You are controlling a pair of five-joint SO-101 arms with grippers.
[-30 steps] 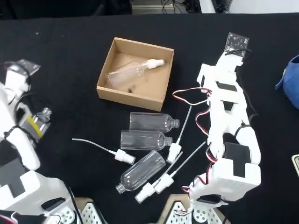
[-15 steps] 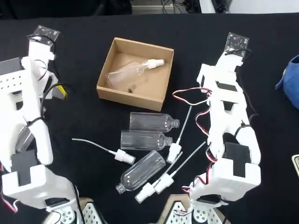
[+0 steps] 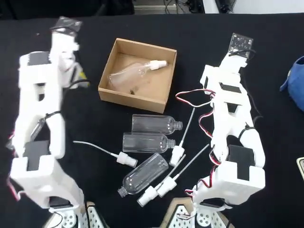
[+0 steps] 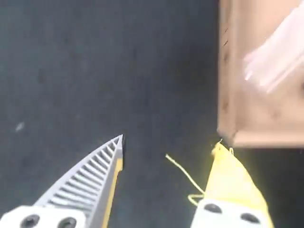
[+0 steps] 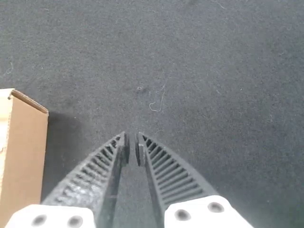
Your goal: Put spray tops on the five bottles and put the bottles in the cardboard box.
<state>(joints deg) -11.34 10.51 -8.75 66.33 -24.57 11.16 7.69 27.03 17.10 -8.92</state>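
Observation:
The cardboard box [image 3: 105, 88] stands at the table's back middle, with one clear bottle with a spray top [image 3: 135, 71] lying inside. Three uncapped clear bottles [image 3: 156, 124] [image 3: 148, 142] [image 3: 142, 175] lie in front of the box. Spray tops with thin tubes lie among them [image 3: 126, 159] [image 3: 176, 153] [image 3: 164, 185]. My left gripper [image 3: 76, 71] [image 4: 169, 142] is open and empty, hovering just beside the box's corner [image 4: 228, 133]. My right gripper [image 5: 131, 137] is shut and empty over bare cloth, on the other side of the box [image 5: 21, 142].
Black cloth covers the table [image 3: 266, 57]. A blue object [image 3: 295, 85] sits at the right edge. The right arm [image 3: 230, 109] stretches from the front edge toward the back, its red and white cables [image 3: 190, 95] looping toward the bottles.
The left arm has swung from the table's left edge up toward the box's left side. The clear bottle seen at its fingers a second ago is not between them now. The right arm stayed still.

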